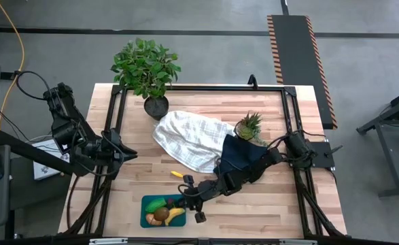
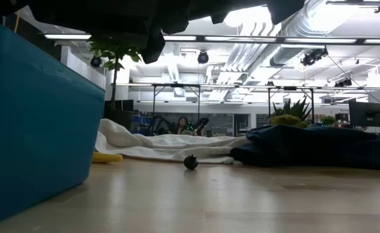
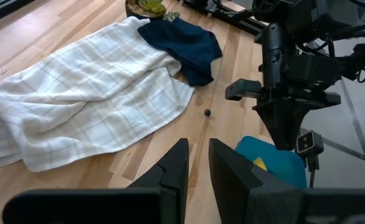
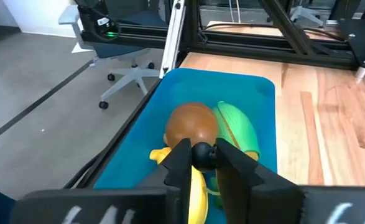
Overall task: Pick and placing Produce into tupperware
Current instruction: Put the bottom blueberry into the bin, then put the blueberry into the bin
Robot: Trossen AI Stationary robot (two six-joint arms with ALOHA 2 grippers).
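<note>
Teal plastic marks the tupperware at the near edge of the worktop, and the right gripper is hovering just over it, its fingers pinching a small dark ball. To finish well, it should be lowering a little further and parting only once centred over the bare teal floor, so the ball is not bouncing out. Inside are lying one brown kiwi-like ball, one green pear-shaped piece and one yellow banana. One dark bit and one yellow piece are waiting outside, near two cloths. The left gripper is idling at the far left, fingers slightly parted, holding nothing.
</note>
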